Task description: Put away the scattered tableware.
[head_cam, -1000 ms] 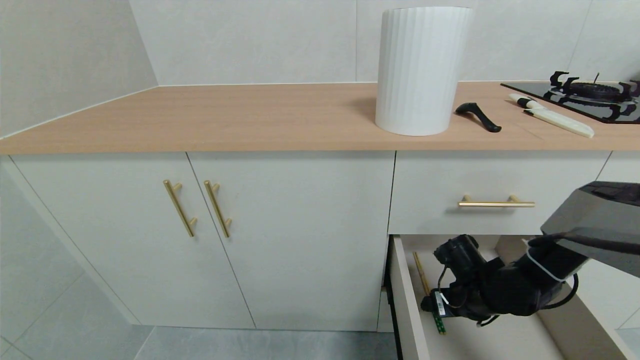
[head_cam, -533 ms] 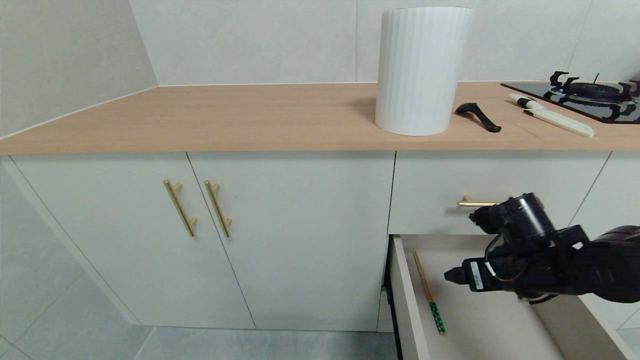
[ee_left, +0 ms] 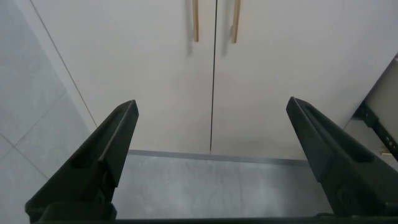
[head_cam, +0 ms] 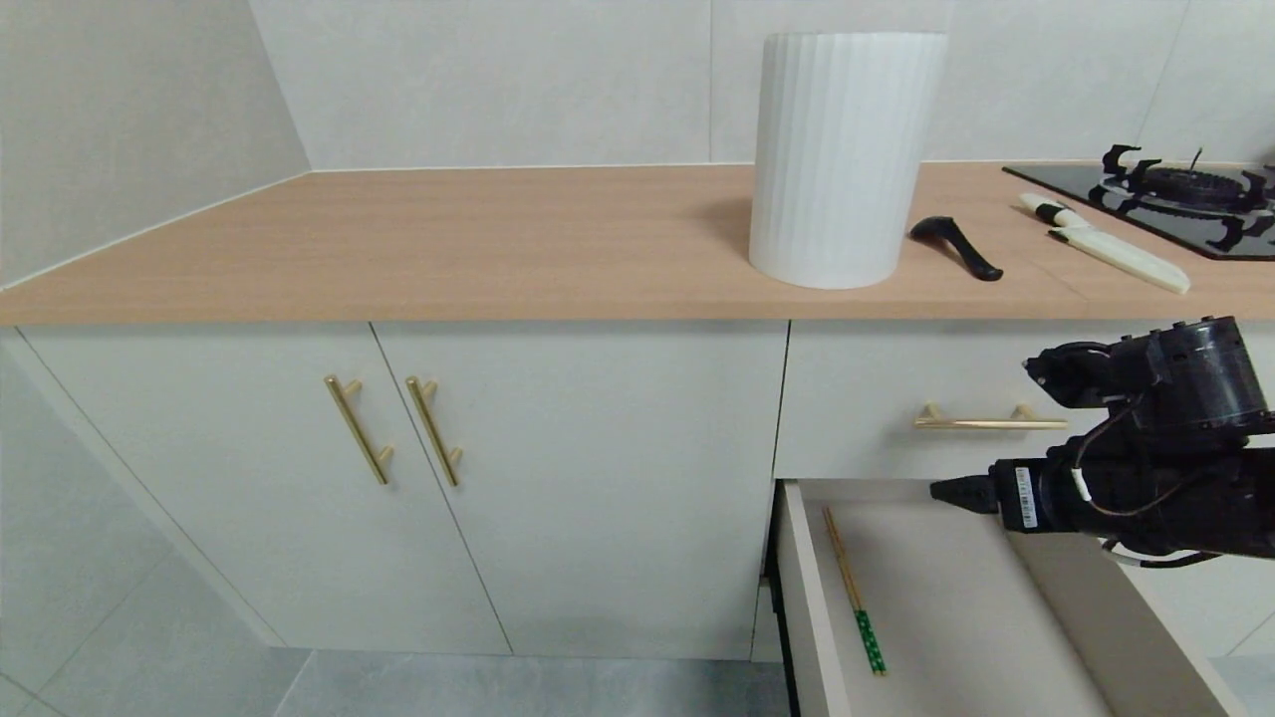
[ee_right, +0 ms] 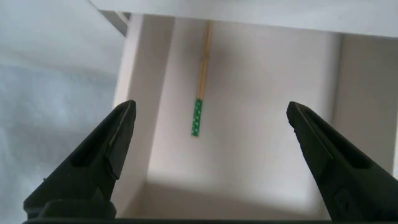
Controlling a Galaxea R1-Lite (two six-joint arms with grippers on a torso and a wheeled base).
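Your head camera looks forward and down across the counter (head_cam: 478,244), the drawer (head_cam: 946,607) at five o'clock. Your right wrist camera looks down at a slant into that same drawer, closer. Your left wrist camera faces the cabinet doors (ee_left: 267,93).

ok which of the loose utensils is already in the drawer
The green-tipped chopsticks: they lie inside the open lower drawer, by its left wall. The black utensil and the white knife lie up on the countertop.

The right arm (head_cam: 1155,493) is held level at 4 o'clock, with the right gripper (head_cam: 946,488) pointed toward 9 o'clock and its fingers spread wide. The left gripper (ee_left: 211,107) is likewise spread wide.
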